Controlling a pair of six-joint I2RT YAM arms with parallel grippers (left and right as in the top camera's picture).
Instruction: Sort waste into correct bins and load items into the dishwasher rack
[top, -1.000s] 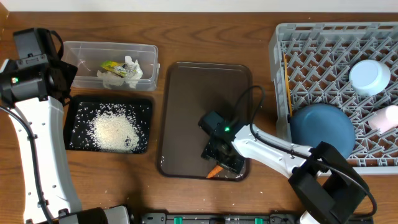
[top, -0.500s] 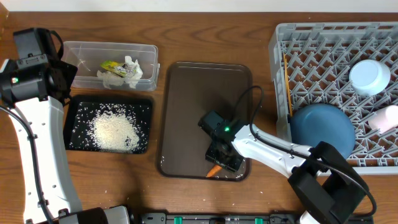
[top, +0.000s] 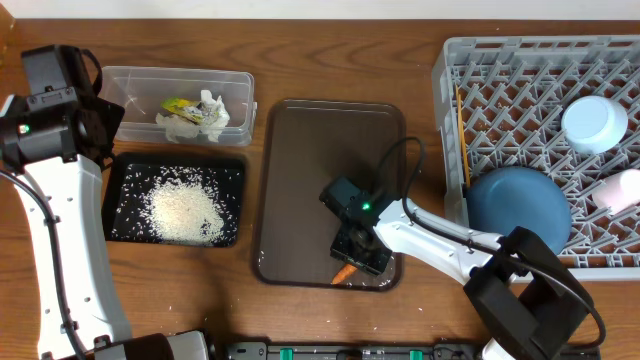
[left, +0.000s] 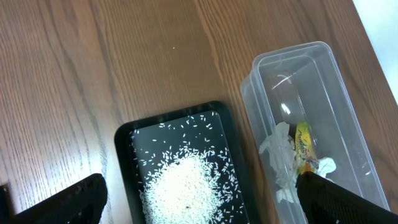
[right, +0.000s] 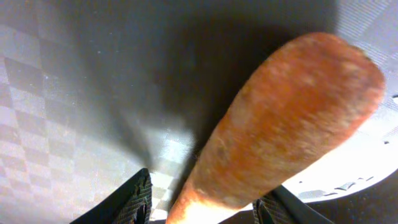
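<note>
- Since a second ago, the right gripper (top: 352, 263) has narrowed around the small orange carrot (top: 343, 273), now lying between its fingers on the dark brown serving tray (top: 300, 150).
- Left gripper (left: 199, 205) gapes wide and empty, with loose white rice grains (left: 186, 186) beneath it.
- Done: crumpled white paper (top: 207, 120) and crinkled yellow-green wrapper (top: 180, 105) in the clear plastic tub (top: 130, 78); round blue dish (top: 520, 210) and thin wooden chopsticks (top: 463, 140) in the grey plastic rack (top: 520, 80).
- Left: binning the carrot.
- Wrapper print is unreadable.

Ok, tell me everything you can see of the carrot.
The small carrot is orange, with rough, matte, faintly speckled skin and a rounded end. It lies on the dark brown serving tray near its front edge, between the fingers of the right gripper. Whether they actually press it cannot be told.
</note>
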